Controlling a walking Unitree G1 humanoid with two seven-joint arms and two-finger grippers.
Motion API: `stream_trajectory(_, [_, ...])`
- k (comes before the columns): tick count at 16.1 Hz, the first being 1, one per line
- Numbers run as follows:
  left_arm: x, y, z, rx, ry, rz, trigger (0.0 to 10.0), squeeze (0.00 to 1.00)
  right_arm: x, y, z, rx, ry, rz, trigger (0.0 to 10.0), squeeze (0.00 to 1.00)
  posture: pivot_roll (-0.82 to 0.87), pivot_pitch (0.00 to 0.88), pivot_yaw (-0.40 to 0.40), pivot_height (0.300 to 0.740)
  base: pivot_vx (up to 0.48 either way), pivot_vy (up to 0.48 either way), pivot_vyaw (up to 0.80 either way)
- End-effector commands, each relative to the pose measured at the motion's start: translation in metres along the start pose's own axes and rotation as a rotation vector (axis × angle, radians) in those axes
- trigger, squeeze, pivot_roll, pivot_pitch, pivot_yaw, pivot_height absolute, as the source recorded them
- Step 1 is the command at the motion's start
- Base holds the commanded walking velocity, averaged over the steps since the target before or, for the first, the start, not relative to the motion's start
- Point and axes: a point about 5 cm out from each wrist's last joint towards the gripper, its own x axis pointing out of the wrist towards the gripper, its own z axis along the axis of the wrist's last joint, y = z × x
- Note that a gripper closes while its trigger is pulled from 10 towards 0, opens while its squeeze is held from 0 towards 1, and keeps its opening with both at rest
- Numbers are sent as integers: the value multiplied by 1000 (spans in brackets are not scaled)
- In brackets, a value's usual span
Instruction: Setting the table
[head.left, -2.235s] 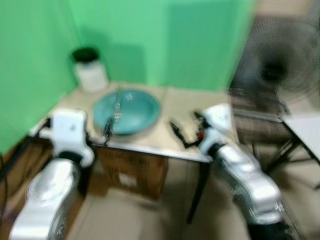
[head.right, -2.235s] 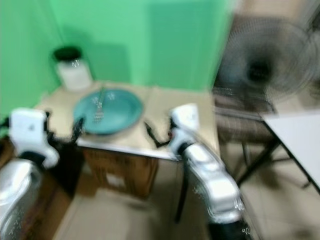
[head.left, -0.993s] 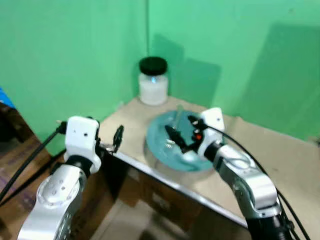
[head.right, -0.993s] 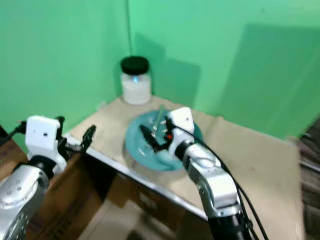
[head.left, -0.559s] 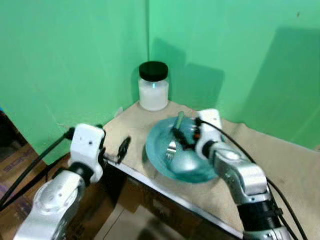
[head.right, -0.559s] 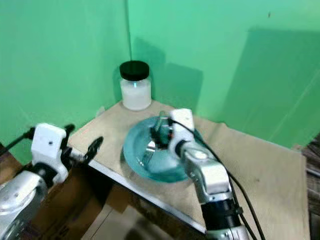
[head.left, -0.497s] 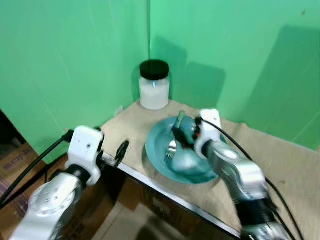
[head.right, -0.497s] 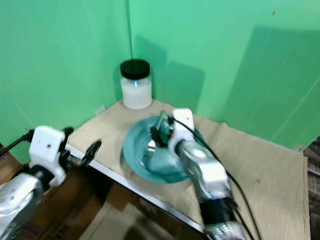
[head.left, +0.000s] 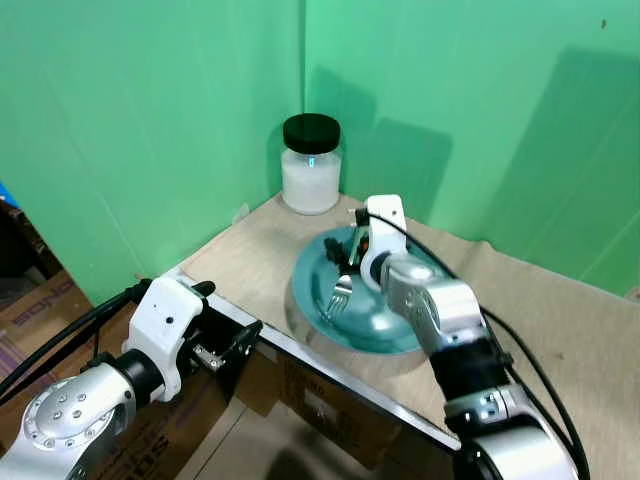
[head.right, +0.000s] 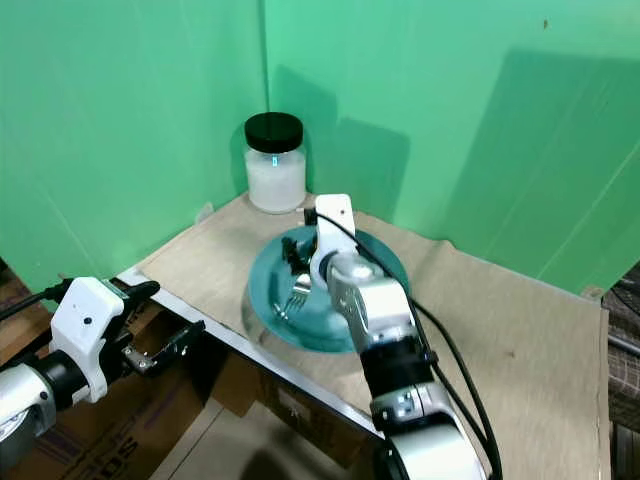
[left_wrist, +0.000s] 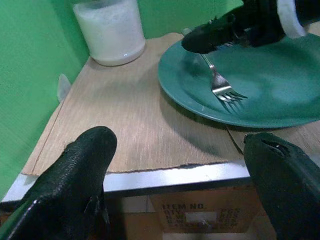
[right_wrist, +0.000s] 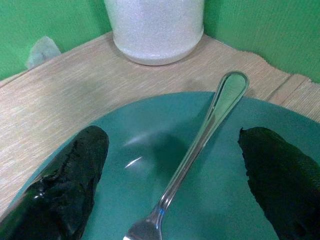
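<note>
A teal plate (head.left: 365, 322) lies on the tan table near the corner, and a silver fork (head.left: 340, 290) rests in it with its handle pointing to the right of the white jar. My right gripper (right_wrist: 175, 180) hangs low over the plate's far side. It is open, and its fingers (right_wrist: 65, 190) stand either side of the fork handle (right_wrist: 212, 117) without touching it. My left gripper (left_wrist: 180, 165) is open and empty. It sits in front of the table's metal edge (head.left: 300, 352), a little above it, and points at the plate (left_wrist: 280, 75).
A white jar with a black lid (head.left: 311, 165) stands in the corner behind the plate. Green walls close in the table on the left and at the back. A cardboard box (head.left: 310, 400) sits under the table. Bare tabletop (head.right: 520, 340) stretches to the right.
My right gripper has slid toward the plate's far rim and now straddles the fork handle. My left gripper has dropped but is still a little above the table edge.
</note>
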Motion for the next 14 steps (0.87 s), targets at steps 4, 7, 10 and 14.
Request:
stream_trajectory(4, [-7, -3, 6, 18, -12, -57, 10000, 0, 8, 7, -12, -5, 93, -12, 4157, 0, 54, 0, -27, 740, 0, 0, 0])
stream_trajectory(7, [-8, -3, 5, 18, -9, -65, 10000, 0, 13, 8, -19, 5, 122, -35, 0, 0, 52, 0, -30, 740, 0, 0, 0])
stream_trajectory(10, [-8, -6, 5, 13, -8, -79, 10000, 0, 15, 4, -21, 49, 124, -71, 0, 0, 53, 0, -28, 740, 0, 0, 0])
stream_trajectory(14, [-8, -7, 5, 15, -4, -103, 10000, 0, 17, 4, -21, 90, 118, -83, 0, 0, 60, 0, -19, 740, 0, 0, 0])
